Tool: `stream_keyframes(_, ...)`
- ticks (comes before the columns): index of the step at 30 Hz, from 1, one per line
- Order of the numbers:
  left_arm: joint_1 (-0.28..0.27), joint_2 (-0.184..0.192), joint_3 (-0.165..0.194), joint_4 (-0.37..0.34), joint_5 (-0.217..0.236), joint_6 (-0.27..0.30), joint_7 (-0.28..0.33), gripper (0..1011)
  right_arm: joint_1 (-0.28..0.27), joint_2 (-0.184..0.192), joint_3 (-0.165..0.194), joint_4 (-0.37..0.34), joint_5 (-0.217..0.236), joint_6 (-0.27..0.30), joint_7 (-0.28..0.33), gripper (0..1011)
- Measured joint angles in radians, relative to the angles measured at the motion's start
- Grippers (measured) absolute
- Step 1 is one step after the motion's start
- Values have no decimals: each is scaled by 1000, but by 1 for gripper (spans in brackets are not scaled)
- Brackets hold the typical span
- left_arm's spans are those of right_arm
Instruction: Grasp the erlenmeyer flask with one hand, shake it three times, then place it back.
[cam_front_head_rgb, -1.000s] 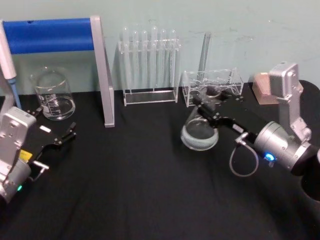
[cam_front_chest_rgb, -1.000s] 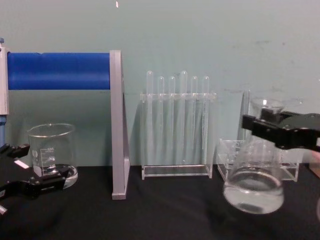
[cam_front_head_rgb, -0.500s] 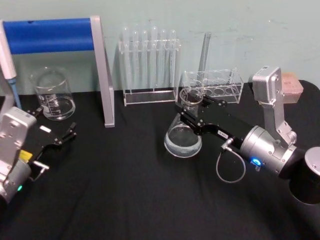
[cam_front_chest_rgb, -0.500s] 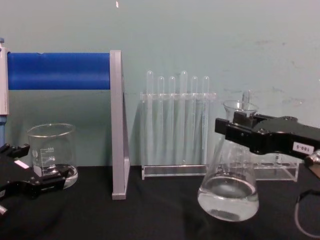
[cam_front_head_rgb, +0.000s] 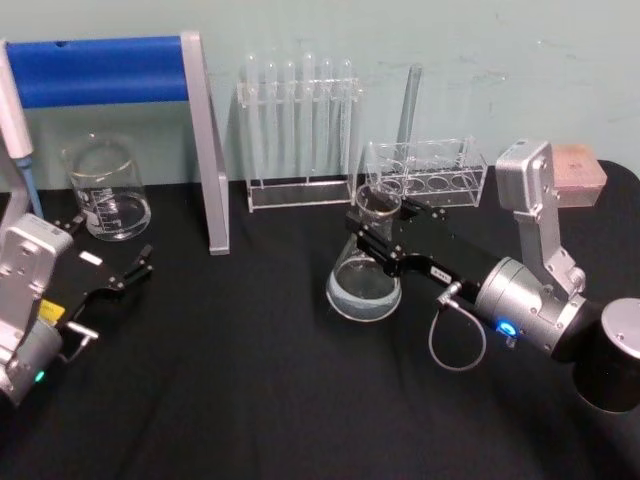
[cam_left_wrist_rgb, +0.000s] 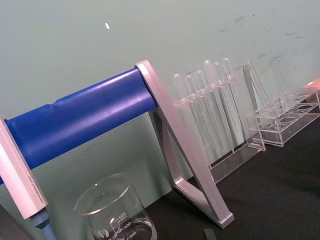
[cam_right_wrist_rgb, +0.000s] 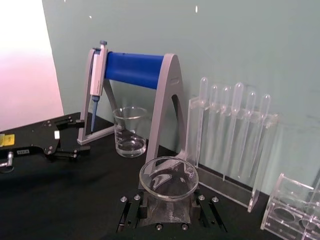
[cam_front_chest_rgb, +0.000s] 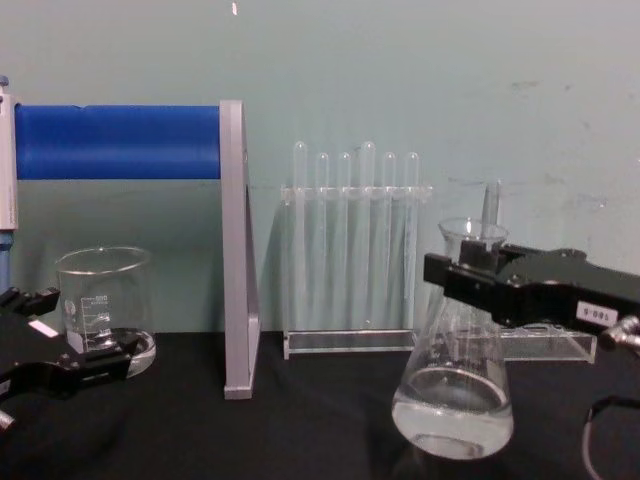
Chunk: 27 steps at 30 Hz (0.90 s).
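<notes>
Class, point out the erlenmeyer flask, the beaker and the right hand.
erlenmeyer flask (cam_front_chest_rgb: 452, 405), chest view, its wide base.
beaker (cam_front_head_rgb: 105, 190), head view, its glass wall.
right hand (cam_front_head_rgb: 371, 234), head view, midway between fingertips.

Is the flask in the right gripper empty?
No, the chest view shows clear liquid pooled in the wide base of the erlenmeyer flask, held at its neck by the right gripper.

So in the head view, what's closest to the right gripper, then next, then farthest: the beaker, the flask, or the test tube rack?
1. erlenmeyer flask: its neck sits in the right gripper.
2. test tube rack: behind, by the wall.
3. beaker: far over on the left.
</notes>
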Motion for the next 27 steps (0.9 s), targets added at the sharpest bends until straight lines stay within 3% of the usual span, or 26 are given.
stream_keyframes(27, 0, 0, 0, 0, 0, 0, 0, 1001, -4, -24, -30, 82, -6, -10, 11, 456)
